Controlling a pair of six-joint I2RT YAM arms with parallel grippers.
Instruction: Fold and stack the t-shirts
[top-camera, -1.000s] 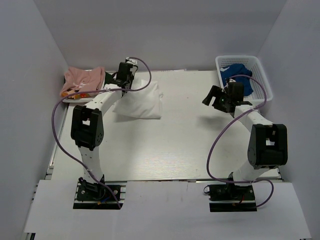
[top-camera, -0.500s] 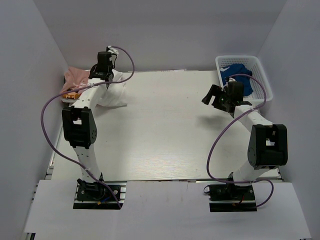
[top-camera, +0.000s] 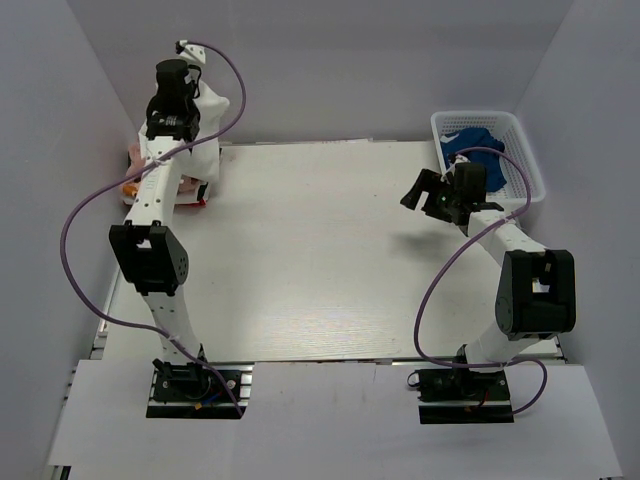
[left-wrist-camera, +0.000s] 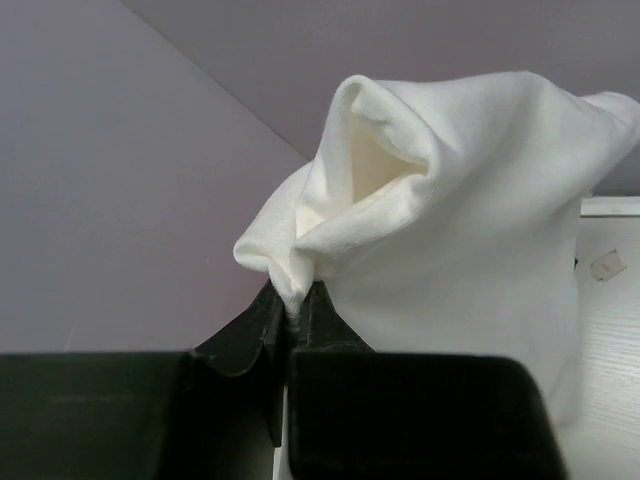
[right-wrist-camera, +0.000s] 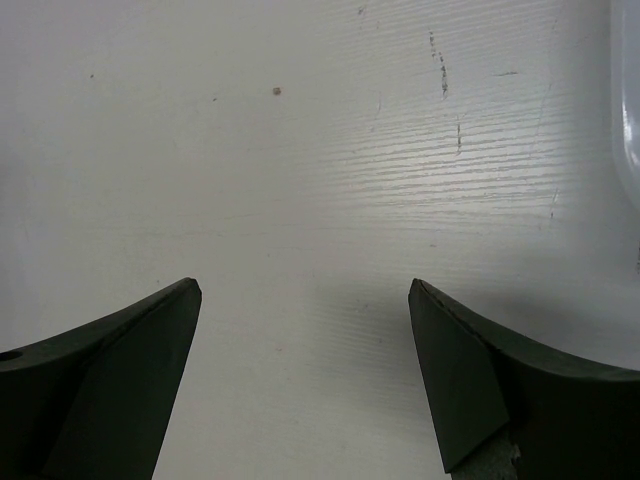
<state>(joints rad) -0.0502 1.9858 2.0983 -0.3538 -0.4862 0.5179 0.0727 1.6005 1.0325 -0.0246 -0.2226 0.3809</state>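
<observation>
Status at inspection: left arm (top-camera: 150, 200) reaches to the far left corner of the worktop (top-camera: 330, 250), with its wrist raised high against the back wall. Left jaws are clamped together on a pinched fold of the white t-shirt (left-wrist-camera: 450, 230). The wrist view shows the cloth gathered to a point between the two black fingers (left-wrist-camera: 245, 335), then billowing up and to the right in loose folds. From above, the garment hangs from the wrist as a bunched white mass beside the arm. Only plain white cloth shows.

Pink t-shirt (top-camera: 133, 155) lies on the worktop in the same far left corner, largely hidden behind the left arm. A strip of pink and a patch of orange print show at the arm's left side. The hanging white cloth comes down close beside it, but contact between the two cannot be confirmed.

Right arm (top-camera: 520, 260) stands on the far right side. Right jaws are spread wide apart and hold nothing; in the wrist view the dark fingers (right-wrist-camera: 100, 390) frame bare, lightly marked worktop.

Basket (top-camera: 478, 115) — white, slotted — sits in the far right corner just beyond the right jaws, with blue cloth (top-camera: 465, 140) lying inside it.
</observation>
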